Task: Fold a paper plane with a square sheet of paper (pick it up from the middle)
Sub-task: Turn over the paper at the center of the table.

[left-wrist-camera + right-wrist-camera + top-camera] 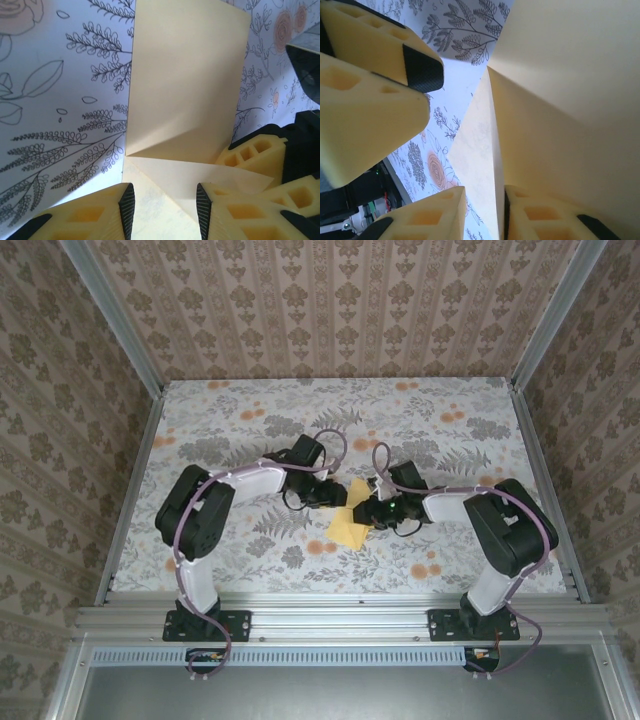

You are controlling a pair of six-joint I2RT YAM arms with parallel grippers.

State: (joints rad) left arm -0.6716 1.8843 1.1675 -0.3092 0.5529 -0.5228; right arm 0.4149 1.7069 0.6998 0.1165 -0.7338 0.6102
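paper partly folded on bench; left gripper jaws apart over crease, right gripper jaws narrowly apart astride raised flap

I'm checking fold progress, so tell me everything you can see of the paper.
The paper is thin, plain pale yellow and unprinted, lying mid-table on the flowered cloth. It is partly folded: one sharp crease, with a flap standing up from the part that lies flat. No tears show. The left end effector has its jaws apart over a flat part; the right end effector sits at the crease, and whether it grips is unclear.
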